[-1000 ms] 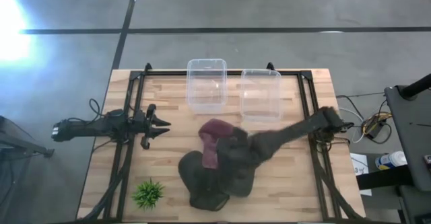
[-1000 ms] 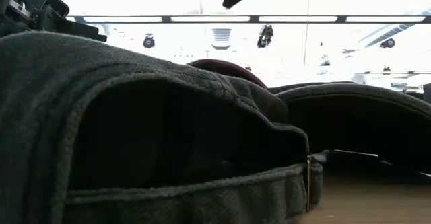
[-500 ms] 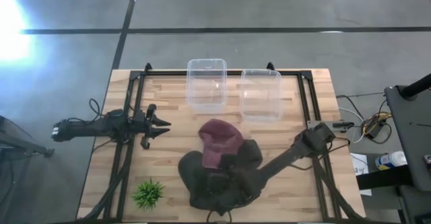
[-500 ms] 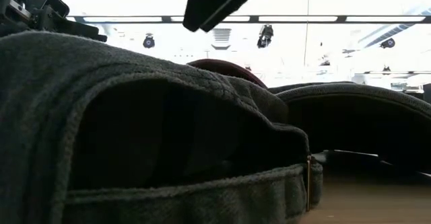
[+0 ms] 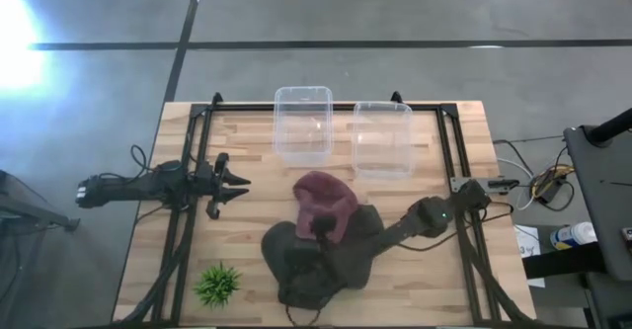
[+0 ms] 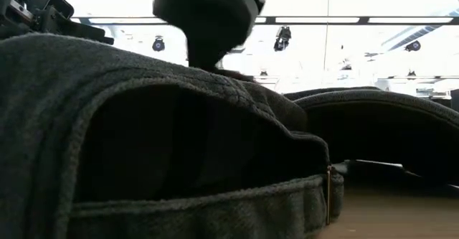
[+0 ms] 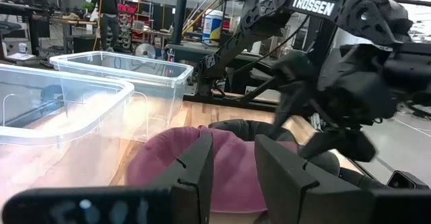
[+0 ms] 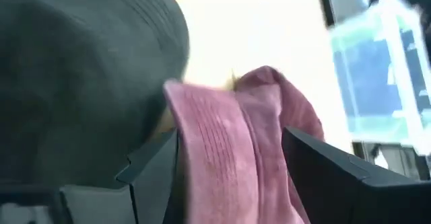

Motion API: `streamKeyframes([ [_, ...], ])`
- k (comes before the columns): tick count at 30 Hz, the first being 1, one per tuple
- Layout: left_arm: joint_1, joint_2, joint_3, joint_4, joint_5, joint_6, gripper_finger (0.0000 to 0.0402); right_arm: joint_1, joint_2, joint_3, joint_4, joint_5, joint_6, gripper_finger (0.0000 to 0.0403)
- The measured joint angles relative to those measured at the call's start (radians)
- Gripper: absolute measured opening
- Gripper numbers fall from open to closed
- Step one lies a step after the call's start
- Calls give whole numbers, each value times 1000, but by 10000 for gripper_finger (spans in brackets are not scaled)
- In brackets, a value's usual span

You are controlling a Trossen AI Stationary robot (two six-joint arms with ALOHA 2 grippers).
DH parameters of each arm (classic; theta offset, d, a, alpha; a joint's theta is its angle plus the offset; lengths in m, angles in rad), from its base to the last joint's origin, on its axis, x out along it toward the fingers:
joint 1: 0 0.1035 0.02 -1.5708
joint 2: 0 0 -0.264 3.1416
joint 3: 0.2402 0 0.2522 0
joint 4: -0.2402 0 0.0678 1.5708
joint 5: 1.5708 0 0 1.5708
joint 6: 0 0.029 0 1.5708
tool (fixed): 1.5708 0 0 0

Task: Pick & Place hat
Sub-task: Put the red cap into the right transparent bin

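Note:
A maroon hat (image 5: pixel 326 199) lies crumpled at the table's middle, resting partly on a heap of dark grey hats (image 5: pixel 296 258) toward the near edge. My right gripper (image 5: pixel 321 228) is down over the maroon hat's near edge and open. In its wrist view the gripper (image 8: pixel 232 177) has one finger on each side of a raised maroon fold (image 8: pixel 229 136). In the low view it (image 6: pixel 208 24) stands just above a dark hat (image 6: pixel 143 124). My left gripper (image 5: pixel 237 183) waits open at the table's left, pointing at the maroon hat (image 7: pixel 151 167). My right gripper stands astride a raised fold of the maroon hat (image 8: pixel 202 150), coming from above and slanting from the table's right. The cloth lies close to one finger (image 8: pixel 151 173), but I cannot tell whether it touches. The hat lies on the heap, not lifted.
Two clear plastic bins (image 5: pixel 302 122) (image 5: pixel 382 136) stand side by side at the far edge. A small green plant (image 5: pixel 217 285) sits at the near left corner. Black frame rails (image 5: pixel 193 171) run along both sides of the table. Bare wood shows left of the hats.
My right gripper has come down from high above the table and moved left, onto the near edge of the maroon hat. In the low view it has dropped from the picture's top to just above the dark hat, now hiding the maroon hat there.

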Motion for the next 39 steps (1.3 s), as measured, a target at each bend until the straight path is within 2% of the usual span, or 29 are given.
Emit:
streamKeyframes([
  [5, 0, 0, 0, 0, 0, 0, 104, -41, 27, -4, -54, -37, 11, 253],
  [9, 0, 0, 0, 0, 0, 0, 104, -78, 24, -3, -68, -56, 79, 228],
  [13, 0, 0, 0, 0, 0, 0, 104, -106, 28, -6, -116, -62, 146, 173],
  [19, 0, 0, 0, 0, 0, 0, 104, -121, 10, -4, -135, -61, 216, 37],
  [20, 0, 0, 0, 0, 0, 0, 104, -121, 1, -1, -135, -62, 224, 25],
  [26, 0, 0, 0, 0, 0, 0, 104, -111, -114, 2, -129, -83, 365, 13],
  [32, 0, 0, 0, 0, 0, 0, 104, -93, -335, 2, -133, 39, 489, 13],
  [39, 0, 0, 0, 0, 0, 0, 104, -83, -535, -5, -220, 336, 494, 13],
])
